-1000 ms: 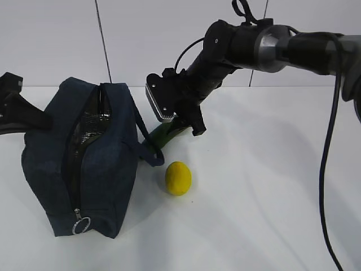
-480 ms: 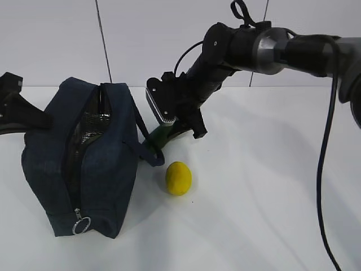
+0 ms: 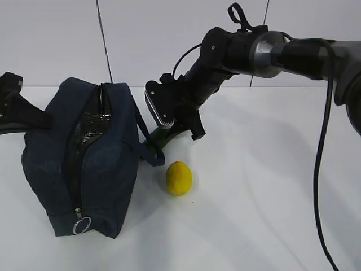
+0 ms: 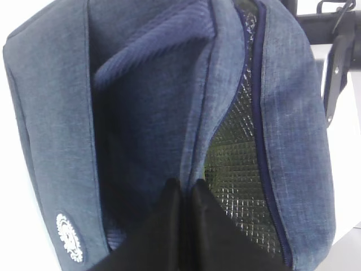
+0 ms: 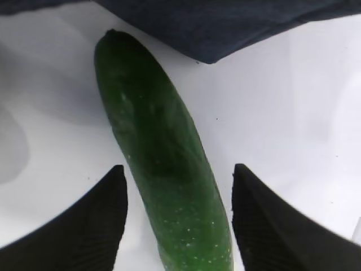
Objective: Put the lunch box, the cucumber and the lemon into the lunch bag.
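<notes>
Cucumber (image 5: 161, 175) lies flat on the white table (image 3: 265, 186), dark green, just beside the right side of the lunch bag (image 3: 84, 164), toward the far edge of the table. The right gripper (image 5: 177, 220) hangs low over it with its two black fingers (image 5: 90, 220) spread apart, one on each side of the cucumber; in the right wrist view there is white table visible between each finger and the cucumber, so they do not grip it. The lemon (image 3: 179, 178) sits on the table near the middle, a little in front of the cucumber and apart from the bag. The lunch bag stands at the left part of the table, its zipper open, so the silvery lining (image 4: 237, 164) shows inside. The left gripper (image 4: 183, 226) is closed, and its fingers pinch the navy fabric at the rim of the bag's opening. I cannot see the lunch box in any view.
</notes>
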### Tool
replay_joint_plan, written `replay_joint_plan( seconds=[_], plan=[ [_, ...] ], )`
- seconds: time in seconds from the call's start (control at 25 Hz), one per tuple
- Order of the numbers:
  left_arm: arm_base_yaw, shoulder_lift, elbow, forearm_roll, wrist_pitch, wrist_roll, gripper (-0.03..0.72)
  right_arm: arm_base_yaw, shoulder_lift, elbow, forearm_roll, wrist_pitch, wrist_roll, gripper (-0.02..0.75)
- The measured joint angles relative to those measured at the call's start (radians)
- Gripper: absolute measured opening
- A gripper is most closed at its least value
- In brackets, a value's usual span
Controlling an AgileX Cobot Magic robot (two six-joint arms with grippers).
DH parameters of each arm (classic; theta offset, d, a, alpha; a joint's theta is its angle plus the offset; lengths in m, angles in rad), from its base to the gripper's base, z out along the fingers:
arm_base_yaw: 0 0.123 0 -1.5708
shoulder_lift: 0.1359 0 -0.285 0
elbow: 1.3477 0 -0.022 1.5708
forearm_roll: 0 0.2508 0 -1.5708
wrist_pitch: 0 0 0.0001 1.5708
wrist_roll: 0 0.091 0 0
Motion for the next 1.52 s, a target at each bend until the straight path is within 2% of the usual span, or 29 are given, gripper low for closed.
replay_joint_plan(
  seconds=[0.16, 0.44, 0.84, 1.0, 1.52],
  plan=[
    [0.0, 0.0, 0.0, 0.0, 0.0, 0.0, -0.004, 0.0, 0.0, 0.0, 0.001, -0.004, 0.006, 0.455],
    [0.0, 0.0, 0.0, 0.0, 0.0, 0.0, -0.004, 0.0, 0.0, 0.0, 0.02, -0.005, 0.014, 0.513],
    [0.0, 0.0, 0.0, 0.0, 0.0, 0.0, -0.004, 0.0, 0.0, 0.0, 0.046, 0.05, 0.101, 0.517],
    [0.0, 0.0, 0.0, 0.0, 0.0, 0.0, -0.004, 0.0, 0.0, 0.0, 0.002, 0.066, 0.112, 0.517],
    [0.0, 0.0, 0.0, -0.008, 0.0, 0.0, -0.004, 0.0, 0.012, 0.0, -0.021, 0.017, 0.045, 0.517]
  ],
)
